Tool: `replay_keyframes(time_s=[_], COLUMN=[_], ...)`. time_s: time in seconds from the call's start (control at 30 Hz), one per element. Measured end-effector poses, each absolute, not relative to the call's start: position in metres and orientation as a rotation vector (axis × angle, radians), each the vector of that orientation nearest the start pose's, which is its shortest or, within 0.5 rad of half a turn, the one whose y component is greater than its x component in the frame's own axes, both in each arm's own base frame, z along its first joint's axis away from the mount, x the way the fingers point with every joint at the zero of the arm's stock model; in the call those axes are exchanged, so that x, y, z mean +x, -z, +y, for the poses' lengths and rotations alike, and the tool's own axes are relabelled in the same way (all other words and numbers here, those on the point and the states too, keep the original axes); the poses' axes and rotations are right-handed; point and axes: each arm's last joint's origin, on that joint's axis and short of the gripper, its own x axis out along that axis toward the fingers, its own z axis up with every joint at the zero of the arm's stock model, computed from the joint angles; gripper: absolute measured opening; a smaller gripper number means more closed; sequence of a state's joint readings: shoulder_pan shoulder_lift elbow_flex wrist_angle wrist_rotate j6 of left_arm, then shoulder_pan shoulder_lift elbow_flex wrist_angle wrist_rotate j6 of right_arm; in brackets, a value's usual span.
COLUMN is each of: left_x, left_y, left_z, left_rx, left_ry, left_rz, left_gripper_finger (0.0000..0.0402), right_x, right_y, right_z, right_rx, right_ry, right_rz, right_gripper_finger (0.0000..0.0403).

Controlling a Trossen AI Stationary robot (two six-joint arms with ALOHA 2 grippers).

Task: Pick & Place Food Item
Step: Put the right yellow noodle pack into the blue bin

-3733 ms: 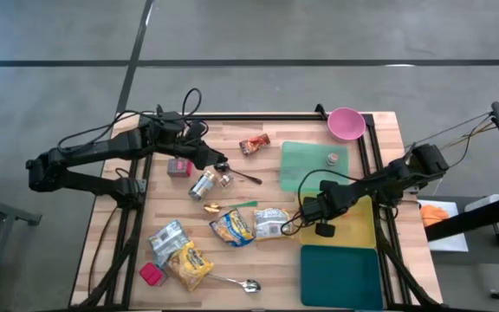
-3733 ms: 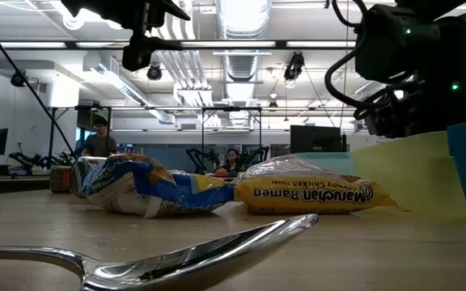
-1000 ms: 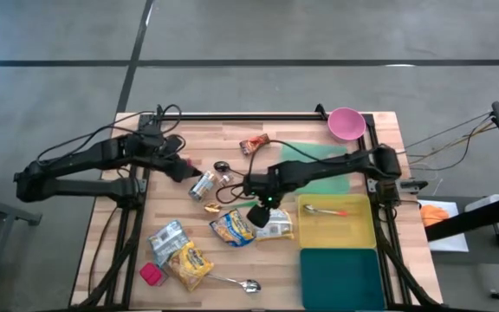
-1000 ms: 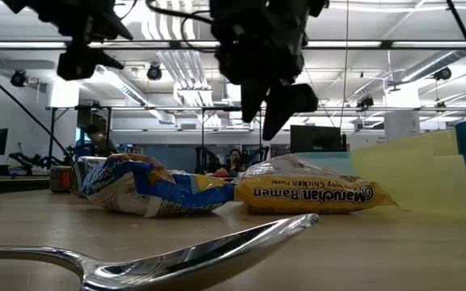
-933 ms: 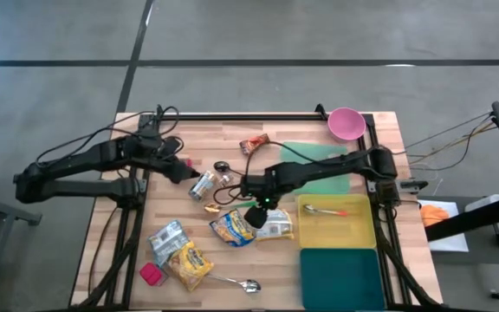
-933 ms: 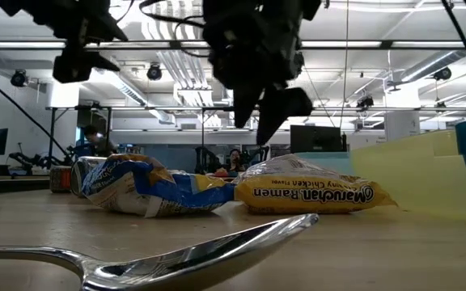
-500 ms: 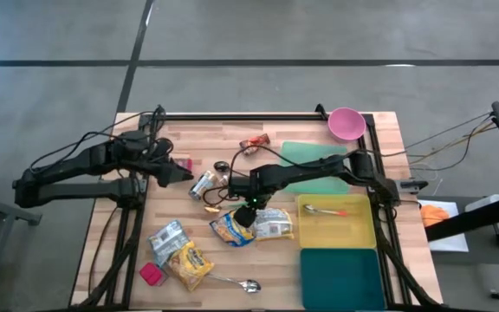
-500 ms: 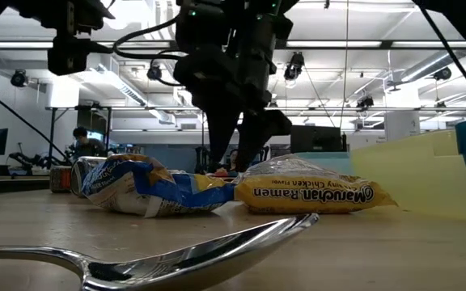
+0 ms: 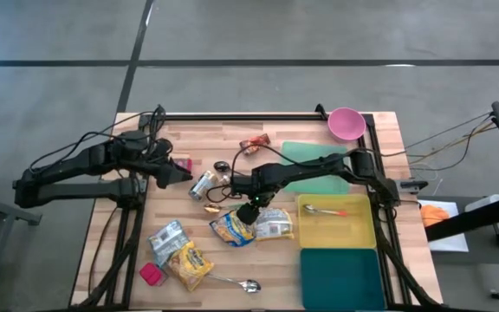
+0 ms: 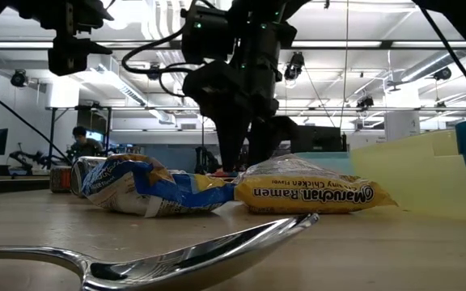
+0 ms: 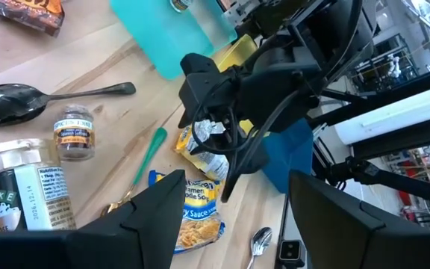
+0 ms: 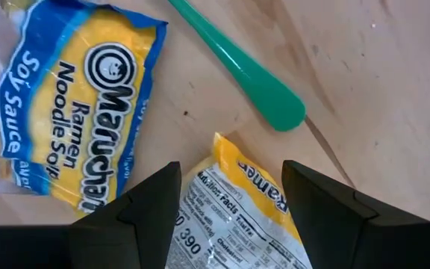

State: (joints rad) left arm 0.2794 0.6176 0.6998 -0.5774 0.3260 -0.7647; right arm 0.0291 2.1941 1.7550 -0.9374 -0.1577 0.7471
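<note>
The yellow chicken ramen packet (image 9: 272, 224) lies mid-table at five o'clock of the right gripper (image 12: 230, 196), whose open fingers (image 12: 149, 203) straddle its corner; light, crinkly and brittle inside, it is likely best pinched at the edge seam.

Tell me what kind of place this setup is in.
Probably a robotics lab or open workshop: exposed ducts and strip lights overhead, more equipment rigs behind, a person at a workstation, and a wooden table framed with rails.
</note>
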Motion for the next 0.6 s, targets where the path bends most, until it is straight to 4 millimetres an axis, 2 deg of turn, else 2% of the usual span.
replay_keyframes(time_s=[0.27, 0.4, 0.5, 0.6], left_x=[0.125, 0.125, 0.125, 0.125], left_y=[-0.291, -0.291, -0.291, -0.291], left_z=[0.026, 0.026, 0.026, 0.026], left_rx=[-0.891, -0.892, -0.892, -0.892], left_ry=[-0.137, -0.137, -0.137, -0.137], left_rz=[0.472, 0.471, 0.472, 0.472], left_gripper_finger=[0.0242, 0.0242, 0.0242, 0.0242], right_x=[0.443, 0.443, 0.443, 0.443], right_y=[-0.151, -0.149, -0.149, -0.149], right_z=[0.024, 0.025, 0.025, 0.025], right_rx=[0.705, 0.698, 0.680, 0.668], right_ry=[0.366, 0.363, 0.364, 0.352], right_rz=[1.428, 1.431, 1.427, 1.428], right_gripper_finger=[0.0230, 0.0225, 0.0197, 0.0148])
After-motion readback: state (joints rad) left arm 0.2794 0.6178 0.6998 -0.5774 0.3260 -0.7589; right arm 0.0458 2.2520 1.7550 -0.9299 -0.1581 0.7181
